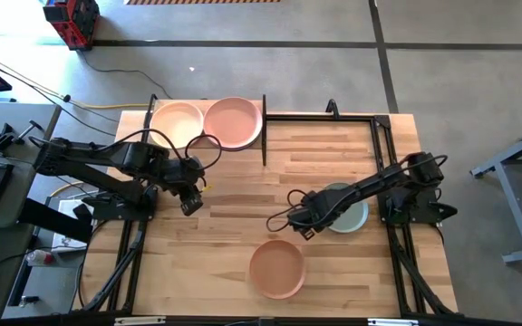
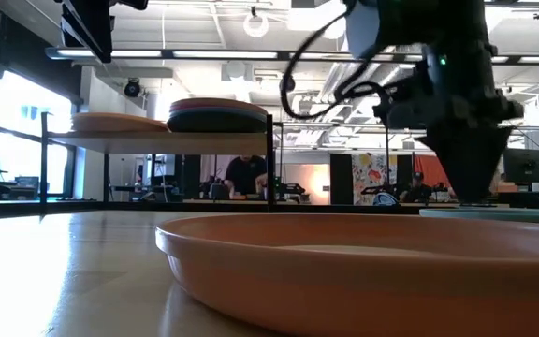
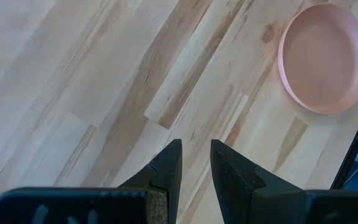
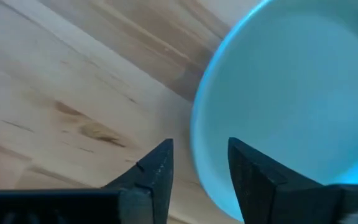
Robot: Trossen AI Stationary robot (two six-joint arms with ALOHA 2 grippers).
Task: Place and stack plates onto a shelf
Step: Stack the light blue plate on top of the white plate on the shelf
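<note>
Your right gripper (image 1: pixel 299 226) hangs with fingers parted astride the near rim of the blue plate (image 1: pixel 350 215) at 3 o'clock on the table (image 1: pixel 234 226), not clenched. Your left gripper (image 1: pixel 190 205) waits at 9 o'clock, released, holding nothing. The peach-orange plate (image 1: pixel 277 268) lies at 6 o'clock. The shelf (image 1: pixel 208 145) at 11 o'clock carries a cream plate (image 1: pixel 177 120) and a pink-topped stack (image 1: pixel 234 122).

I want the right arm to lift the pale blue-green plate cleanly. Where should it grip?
Probably the thin raised rim of the round, shallow pale blue-green plate on its left edge, where the open right gripper straddles it; lying flat on the table, only its rim offers purchase.
</note>
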